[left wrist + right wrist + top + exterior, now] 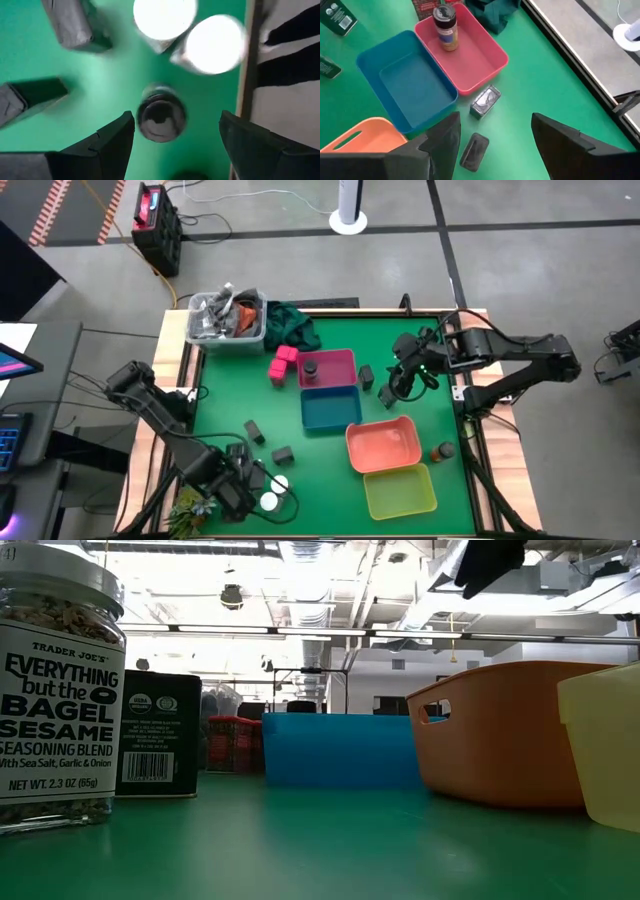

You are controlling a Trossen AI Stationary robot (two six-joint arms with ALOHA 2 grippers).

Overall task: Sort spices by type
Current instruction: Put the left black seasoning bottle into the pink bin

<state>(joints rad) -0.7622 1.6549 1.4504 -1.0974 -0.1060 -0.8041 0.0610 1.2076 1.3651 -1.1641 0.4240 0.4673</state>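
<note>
at the lower left of the overhead frame the left gripper (172,132) hangs spread open straight above a dark-capped jar (161,113) standing upright on the green table (320,470), its cap centred in the gap between the fingers, with two white-capped jars (215,44) just beyond it and grey boxes (75,22) off to one side. the left arm is plainly the nearer one, so the likely move is straight down onto that cap. the right gripper (495,137), also spread open, waits at the upper right above two small grey boxes (485,101) beside the pink tray (492,62).

You see a green surface (330,445), pink tray (340,362), blue tray (330,412), salmon tray (385,445), and white-capped jars (275,492).
</note>
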